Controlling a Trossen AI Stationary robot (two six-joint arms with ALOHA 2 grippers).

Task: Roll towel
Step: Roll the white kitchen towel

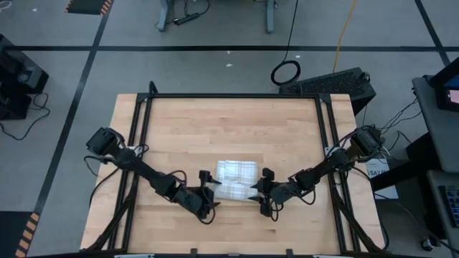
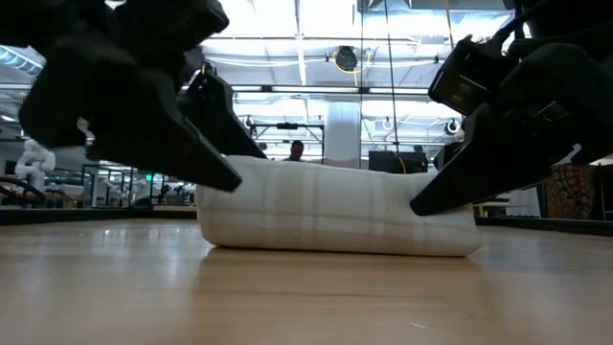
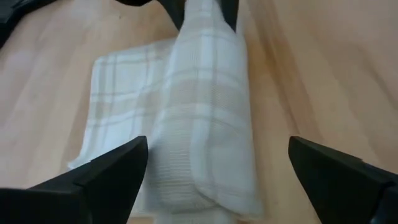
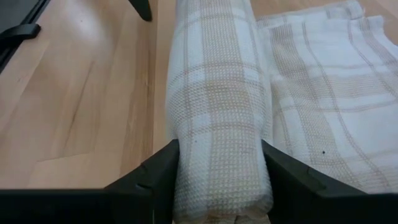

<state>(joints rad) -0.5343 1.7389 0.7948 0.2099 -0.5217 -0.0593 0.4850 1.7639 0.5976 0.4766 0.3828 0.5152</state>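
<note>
The towel [image 1: 237, 179] lies mid-table, white with tan plaid lines. Its near part is rolled into a thick roll [image 2: 335, 216] that rests on the wood. Its far part [image 4: 336, 93] still lies flat beside the roll. My left gripper [image 3: 217, 149] is open at the roll's left end. Its two fingers [image 3: 106, 177] stand wide on either side of the roll with a gap to the cloth. My right gripper [image 4: 221, 149] is shut on the roll's right end [image 1: 252, 192]. My right gripper pinches the roll's right end [image 4: 217, 180] between its two fingers [image 4: 155, 177], one on each side of the roll. The fingers come slanting down from the table's right and lie along the roll. The roll rests on the table, with the flat part beside it.
Black frame rails [image 1: 143, 136] run along the table's left, far and right sides. Bare wood [image 1: 215, 129] lies beyond the towel and in front of it. A keyboard [image 1: 333, 82] lies off the table at the far right, and a cable coil lies on the floor beyond the table's far edge.
</note>
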